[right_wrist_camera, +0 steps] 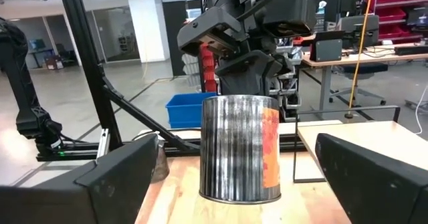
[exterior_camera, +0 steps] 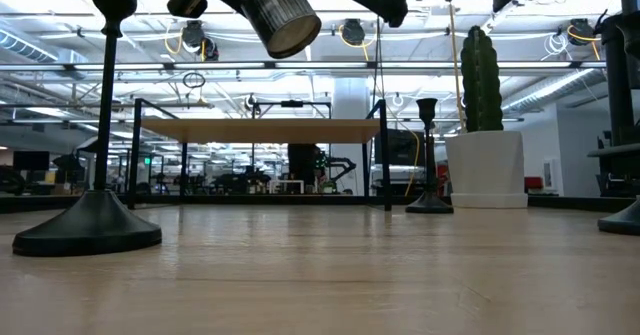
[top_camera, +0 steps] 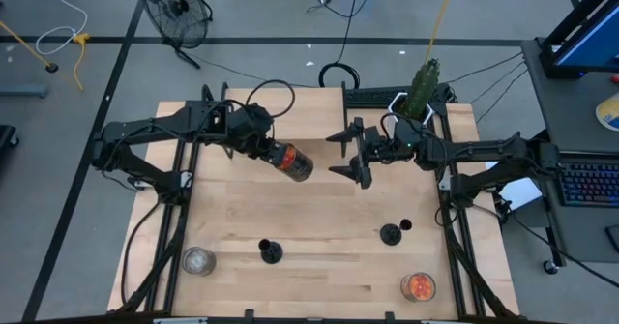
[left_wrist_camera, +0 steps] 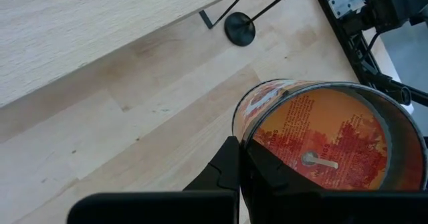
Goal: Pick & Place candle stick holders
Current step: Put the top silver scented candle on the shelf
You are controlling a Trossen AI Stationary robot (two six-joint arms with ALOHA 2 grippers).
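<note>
My left gripper (top_camera: 266, 150) is shut on a cylindrical jar (top_camera: 293, 162) with a metallic wall and an orange label, high above the table's middle; it also shows in the low view (exterior_camera: 280, 15). My right gripper (top_camera: 360, 155) is open and empty, facing the jar from the right (right_wrist_camera: 227, 184). One black candle stick holder (top_camera: 270, 252) stands on its round base near the front, and another (top_camera: 390, 233) stands to its right. A third shows in the low view (exterior_camera: 428, 200), farther back. My left gripper holds the jar by its upper end (right_wrist_camera: 239, 90), one dark finger (left_wrist_camera: 231, 170) against the wall beside the rim. The fingers come from above, slanting toward the table's right. The jar hangs below them, lifted clear and tilted, its free end (exterior_camera: 295, 37) pointing down and right.
A glass jar with grey contents (top_camera: 198, 260) stands at the front left and one with orange contents (top_camera: 418, 286) at the front right. A cactus in a white pot (top_camera: 423, 90) stands at the far right edge. Bare wood lies between the holders and the arms.
</note>
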